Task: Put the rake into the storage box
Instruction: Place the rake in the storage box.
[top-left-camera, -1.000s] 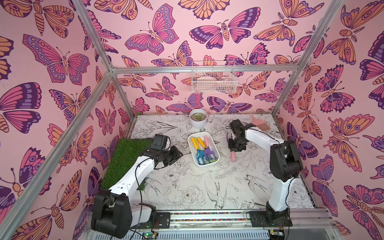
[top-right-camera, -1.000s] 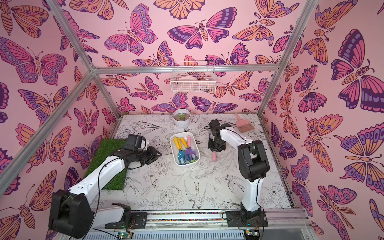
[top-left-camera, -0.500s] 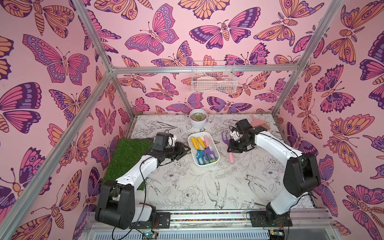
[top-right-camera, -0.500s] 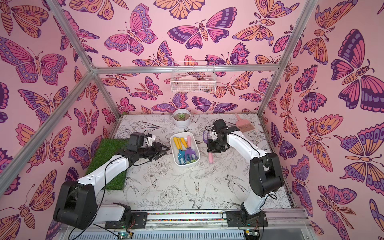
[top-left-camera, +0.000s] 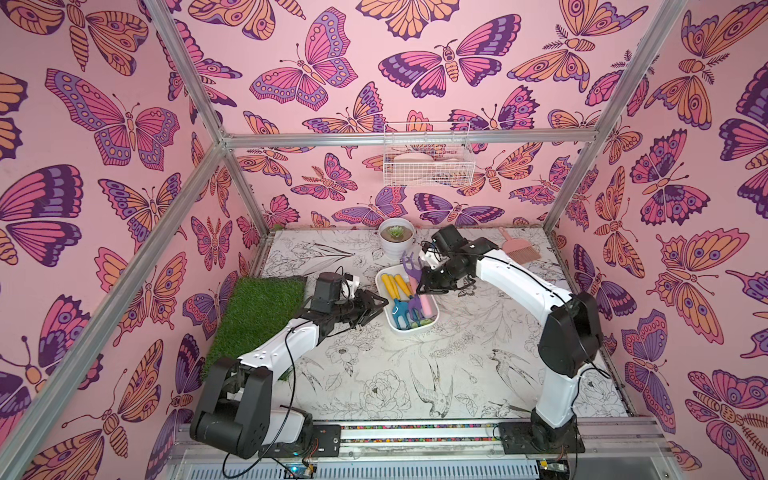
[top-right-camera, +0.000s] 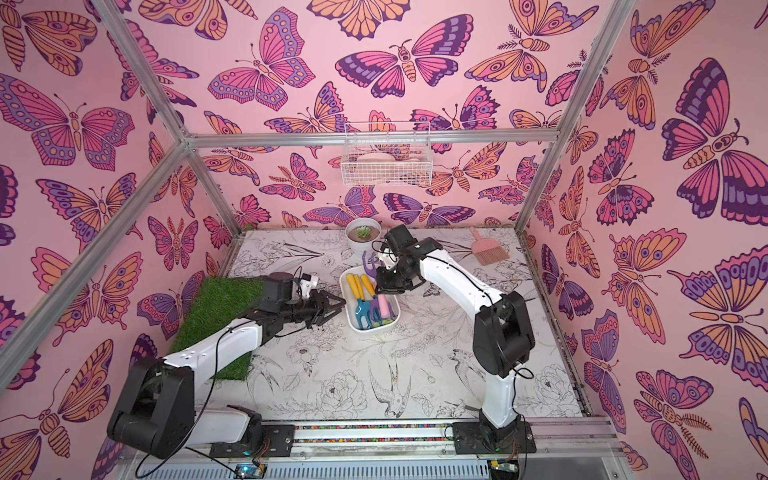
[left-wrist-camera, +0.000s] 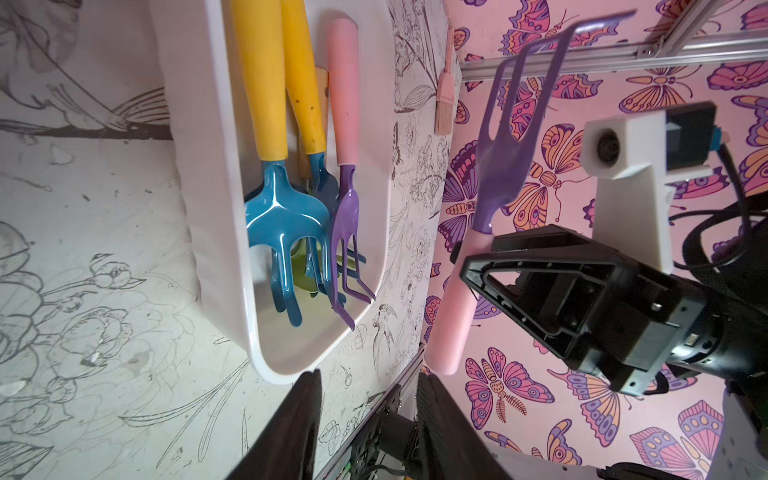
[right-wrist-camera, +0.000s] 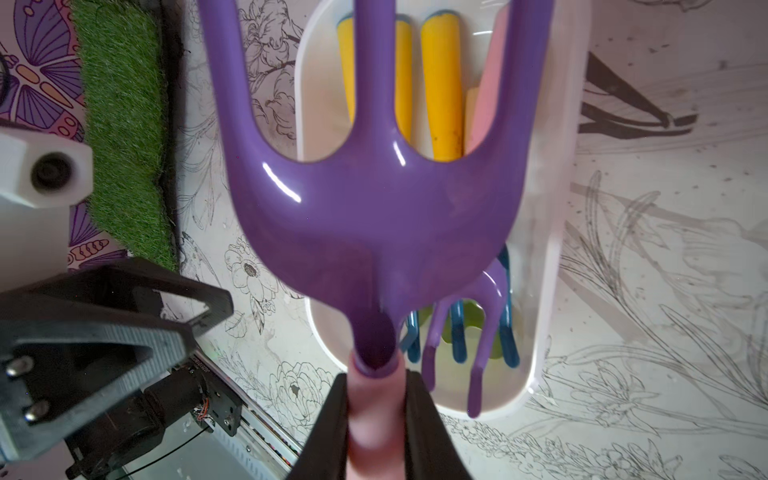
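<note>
Rake (top-left-camera: 411, 272) swung over storage box (top-left-camera: 411, 329), gripped by extended right tool (top-left-camera: 422, 289); left tool (top-left-camera: 376, 308) parted.

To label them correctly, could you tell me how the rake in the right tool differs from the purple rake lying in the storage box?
The held rake is in the air, clamped at its pink handle by the right tool; the boxed rake lies in the storage box. The held rake's head points toward the back wall; the boxed rake's head points toward the front rail. Both have purple heads and pink handles.
</note>
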